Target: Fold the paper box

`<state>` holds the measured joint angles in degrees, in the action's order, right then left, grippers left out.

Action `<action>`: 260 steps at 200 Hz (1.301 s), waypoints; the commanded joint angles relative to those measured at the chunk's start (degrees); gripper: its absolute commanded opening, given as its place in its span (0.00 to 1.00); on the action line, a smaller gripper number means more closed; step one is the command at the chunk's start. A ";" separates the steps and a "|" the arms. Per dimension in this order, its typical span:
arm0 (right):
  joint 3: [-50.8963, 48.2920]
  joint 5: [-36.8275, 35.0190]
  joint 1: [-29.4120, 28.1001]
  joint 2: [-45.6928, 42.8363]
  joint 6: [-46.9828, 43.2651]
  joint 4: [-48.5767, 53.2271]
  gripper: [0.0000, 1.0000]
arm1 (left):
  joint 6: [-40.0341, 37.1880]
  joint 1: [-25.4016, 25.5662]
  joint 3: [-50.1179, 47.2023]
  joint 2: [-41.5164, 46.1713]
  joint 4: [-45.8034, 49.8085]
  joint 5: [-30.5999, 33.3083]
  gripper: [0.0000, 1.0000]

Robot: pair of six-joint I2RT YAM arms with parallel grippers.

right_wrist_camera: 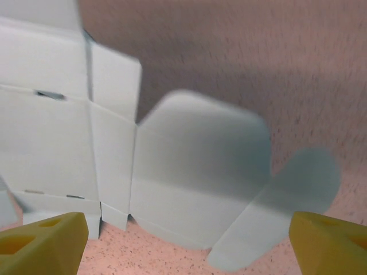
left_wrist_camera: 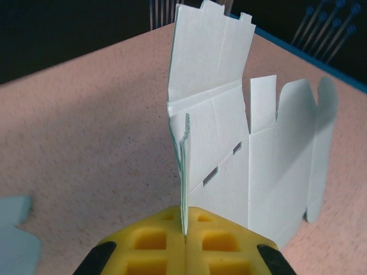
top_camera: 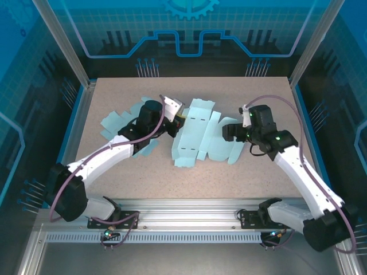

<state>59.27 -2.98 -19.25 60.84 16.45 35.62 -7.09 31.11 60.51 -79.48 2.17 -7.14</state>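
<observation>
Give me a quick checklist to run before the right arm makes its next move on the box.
1. Left gripper shut on an edge of the paper box: ok.
2. Pinched flap turned up off the table: ok.
3. Right gripper open, fingers wide on either side of the rounded flap: ok.
4. Right gripper touching that flap: no.
5. Second blank apart from the paper box: ok.
</observation>
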 commanded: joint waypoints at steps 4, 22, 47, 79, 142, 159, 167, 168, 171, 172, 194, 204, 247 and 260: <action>2.45 5.66 -1.03 -4.20 -6.80 0.77 0.90 | -17.30 -0.18 4.46 2.50 10.02 -5.56 0.00; 3.45 9.90 -1.81 -6.41 -10.05 -0.70 0.89 | -24.44 -0.23 5.98 3.91 12.11 -8.03 0.00; 4.84 13.47 -2.51 -8.11 -13.54 -2.46 0.89 | -31.79 -0.18 8.34 4.88 13.88 -9.81 0.00; 6.06 18.46 -3.15 -6.88 -16.40 -4.30 0.87 | -37.50 -0.20 12.73 3.67 18.38 -12.78 0.00; 10.27 20.36 -6.57 1.34 -20.75 -4.41 0.76 | -40.46 -0.19 16.44 1.52 19.65 -14.93 0.00; 11.19 19.95 -7.25 3.11 -21.51 -4.50 0.73 | -41.21 -0.19 16.72 1.86 20.54 -16.16 0.00; 11.55 20.03 -7.43 3.73 -21.88 -4.51 0.70 | -41.48 -0.18 16.67 2.03 20.66 -16.49 0.00; 11.56 20.03 -7.45 3.88 -21.89 -4.51 0.70 | -41.49 -0.18 16.66 2.05 20.67 -16.50 0.00; 11.62 20.08 -7.47 4.05 -22.03 -4.62 0.69 | -41.59 -0.19 16.70 2.12 20.76 -16.58 0.00; 11.68 20.10 -7.52 4.13 -22.05 -4.65 0.68 | -41.59 -0.19 16.64 2.16 20.76 -16.59 0.00; 11.84 20.53 -7.89 4.89 -22.60 -5.15 0.59 | -42.18 -0.20 16.37 2.82 21.28 -17.21 0.00; 11.75 20.56 -7.91 5.12 -22.90 -5.36 0.52 | -42.40 -0.18 16.19 3.09 21.39 -17.60 0.00; 11.16 21.13 -8.18 4.78 -23.38 -5.85 0.02 | -42.08 -0.21 15.64 3.28 19.27 -17.17 0.00; 10.71 20.68 -8.15 4.31 -23.47 -6.12 0.00 | -41.94 -0.20 15.58 3.19 19.17 -16.89 0.00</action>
<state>69.12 16.99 -26.63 66.02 -6.66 30.92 -48.18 31.07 75.20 -77.52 22.00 -22.35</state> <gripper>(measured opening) 0.053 0.058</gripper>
